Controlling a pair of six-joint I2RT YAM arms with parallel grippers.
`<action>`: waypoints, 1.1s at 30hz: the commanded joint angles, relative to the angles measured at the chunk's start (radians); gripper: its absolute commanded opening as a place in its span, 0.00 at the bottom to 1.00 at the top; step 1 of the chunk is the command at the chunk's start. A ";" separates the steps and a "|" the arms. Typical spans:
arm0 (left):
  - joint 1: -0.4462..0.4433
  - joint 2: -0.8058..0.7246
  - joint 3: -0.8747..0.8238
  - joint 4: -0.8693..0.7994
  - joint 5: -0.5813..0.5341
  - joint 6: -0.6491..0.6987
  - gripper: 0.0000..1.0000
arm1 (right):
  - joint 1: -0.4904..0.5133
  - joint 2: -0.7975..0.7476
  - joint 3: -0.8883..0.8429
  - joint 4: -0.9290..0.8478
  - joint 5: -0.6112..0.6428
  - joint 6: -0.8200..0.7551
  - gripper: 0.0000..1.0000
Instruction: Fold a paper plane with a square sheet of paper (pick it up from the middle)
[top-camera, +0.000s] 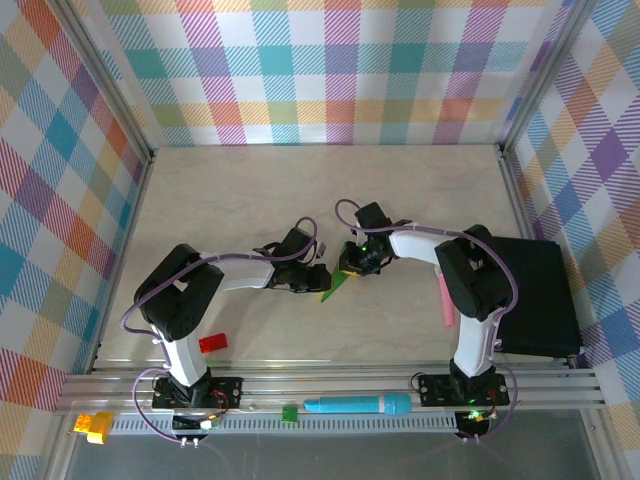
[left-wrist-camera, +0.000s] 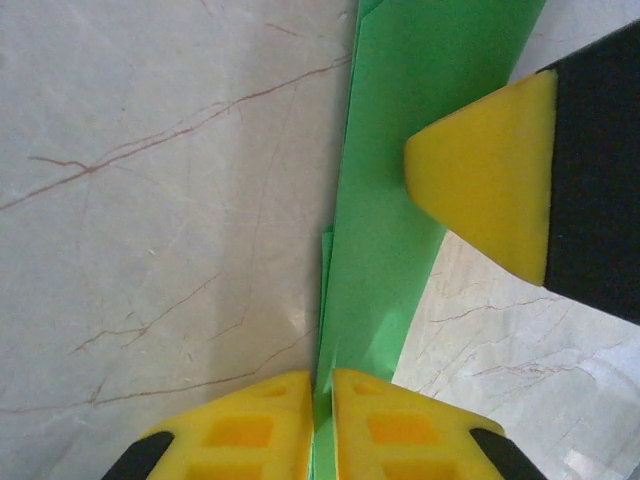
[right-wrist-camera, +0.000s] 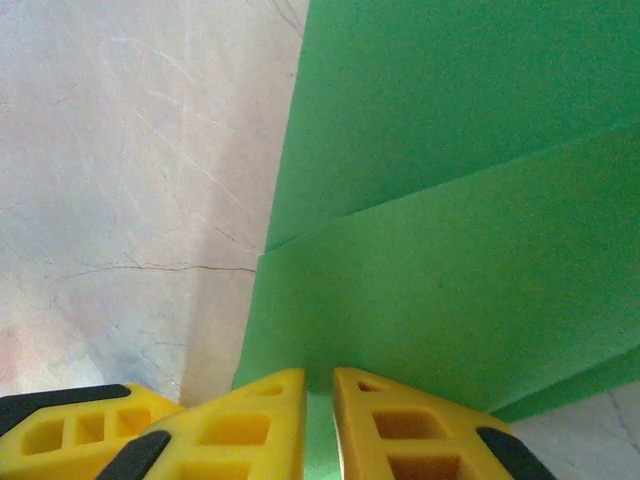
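The square sheet of paper (top-camera: 336, 288) is bright green and folded into a narrow, layered shape with a pointed end toward the near left. It is at the middle of the table. My left gripper (top-camera: 318, 276) is slightly open around one folded edge; the left wrist view has the paper (left-wrist-camera: 400, 150) running up from between the yellow fingertips (left-wrist-camera: 322, 400). My right gripper (top-camera: 352, 264) is closing on the paper's far side. In the right wrist view, creased layers of the paper (right-wrist-camera: 450, 200) spread out ahead of the closing jaws (right-wrist-camera: 318, 400). The right gripper's yellow finger (left-wrist-camera: 490, 180) rests against the paper.
A red block (top-camera: 213, 343) lies near the left arm's base. A pink stick (top-camera: 446, 300) and a black box (top-camera: 540, 295) sit at the right. On the front rail lie a teal marker (top-camera: 357, 405), a tiny green block (top-camera: 290, 412) and a yellow block (top-camera: 93, 426). Checked walls enclose the table.
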 joint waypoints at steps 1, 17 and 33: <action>0.000 -0.007 0.004 -0.103 -0.073 0.015 0.14 | -0.001 0.028 -0.043 -0.050 0.035 -0.015 0.15; -0.012 -0.099 0.046 -0.013 0.012 -0.109 0.13 | -0.004 0.016 -0.054 -0.011 0.014 -0.044 0.14; -0.040 0.058 0.073 -0.014 0.047 -0.131 0.04 | -0.011 -0.028 0.000 -0.036 0.003 -0.058 0.14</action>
